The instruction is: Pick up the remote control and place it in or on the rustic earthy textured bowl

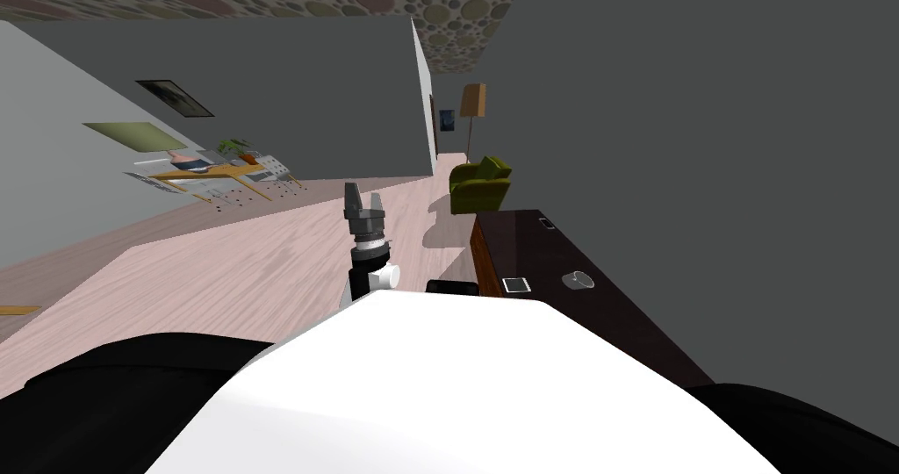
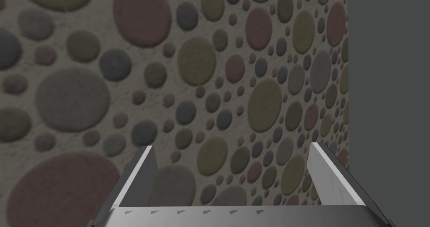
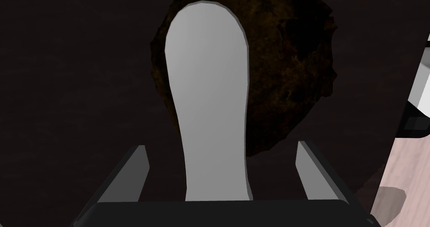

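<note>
The right pincer (image 3: 220, 144) is open, its fingers clear of the light grey remote control (image 3: 210, 90) between them. The remote's far end lies over the rough dark brown bowl (image 3: 294, 69) on the dark table (image 3: 63, 90). The left pincer (image 1: 364, 192) is raised and open too.

A long dark table (image 1: 614, 311) is seen beside a grey wall (image 1: 702, 126). A small clear dish (image 1: 578, 279) and a flat white-edged thing (image 1: 517, 284) are set on it. A green armchair (image 1: 480, 185) and a tall lamp (image 1: 473, 100) are placed beyond it.

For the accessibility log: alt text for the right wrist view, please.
A light grey remote sits between the right gripper's open fingers, untouched by them, its rounded end over a rough dark brown bowl on a dark surface.
</note>
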Controlling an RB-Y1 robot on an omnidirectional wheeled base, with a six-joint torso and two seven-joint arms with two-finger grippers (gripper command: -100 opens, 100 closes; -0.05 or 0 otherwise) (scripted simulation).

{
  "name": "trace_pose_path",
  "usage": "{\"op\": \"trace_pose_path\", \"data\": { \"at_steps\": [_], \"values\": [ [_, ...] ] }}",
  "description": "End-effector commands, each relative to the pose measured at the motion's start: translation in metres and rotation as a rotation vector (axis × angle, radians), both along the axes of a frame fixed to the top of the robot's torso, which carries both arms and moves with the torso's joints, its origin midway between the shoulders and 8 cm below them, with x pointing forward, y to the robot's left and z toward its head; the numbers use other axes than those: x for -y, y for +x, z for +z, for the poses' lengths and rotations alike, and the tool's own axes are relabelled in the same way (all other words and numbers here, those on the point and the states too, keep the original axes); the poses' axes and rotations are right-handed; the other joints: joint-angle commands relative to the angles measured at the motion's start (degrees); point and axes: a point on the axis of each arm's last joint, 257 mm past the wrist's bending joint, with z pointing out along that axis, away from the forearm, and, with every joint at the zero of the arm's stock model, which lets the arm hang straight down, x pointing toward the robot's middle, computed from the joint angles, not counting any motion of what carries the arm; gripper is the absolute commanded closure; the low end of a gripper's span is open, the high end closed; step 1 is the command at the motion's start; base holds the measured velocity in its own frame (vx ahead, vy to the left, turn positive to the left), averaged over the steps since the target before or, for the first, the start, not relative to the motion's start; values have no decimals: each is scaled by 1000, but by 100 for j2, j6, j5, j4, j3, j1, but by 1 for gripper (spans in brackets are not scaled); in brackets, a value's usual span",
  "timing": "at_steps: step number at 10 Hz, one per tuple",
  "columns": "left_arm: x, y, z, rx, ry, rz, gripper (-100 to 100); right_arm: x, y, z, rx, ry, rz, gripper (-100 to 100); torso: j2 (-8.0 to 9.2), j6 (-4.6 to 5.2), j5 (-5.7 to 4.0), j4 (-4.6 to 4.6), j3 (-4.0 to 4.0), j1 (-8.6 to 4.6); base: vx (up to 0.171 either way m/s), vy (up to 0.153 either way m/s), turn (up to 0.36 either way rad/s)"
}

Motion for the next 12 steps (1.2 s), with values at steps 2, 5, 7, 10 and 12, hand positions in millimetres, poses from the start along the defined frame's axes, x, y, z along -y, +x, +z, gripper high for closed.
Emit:
{"op": "trace_pose_path", "data": {
  "at_steps": [2, 5, 7, 10, 12],
  "values": [
    [0, 0, 0, 0, 0, 0, 0, 8, 12, 11, 2, -2, 11, -100, 0, 0, 0, 0, 0, 0, -8, 8, -48],
    [0, 0, 0, 0, 0, 0, 0, 18, 31, 27, 4, -2, 29, -100, 11, 1, 3, 3, 6, 12, -31, 27, -71],
    [0, 0, 0, 0, 0, 0, 0, 26, 51, 42, 5, 1, 50, -100, 7, 0, 3, 2, 4, 11, -27, 24, -92],
    [0, 0, 0, 0, 0, 0, 0, 25, 54, 46, 5, 3, 53, 0, 7, 0, 1, 2, 4, 7, -15, 12, -30],
    [0, 0, 0, 0, 0, 0, 0, 25, 54, 46, 5, 2, 53, 0, 1, 0, 0, 0, 1, 1, 0, 0, 0]
  ]
}}
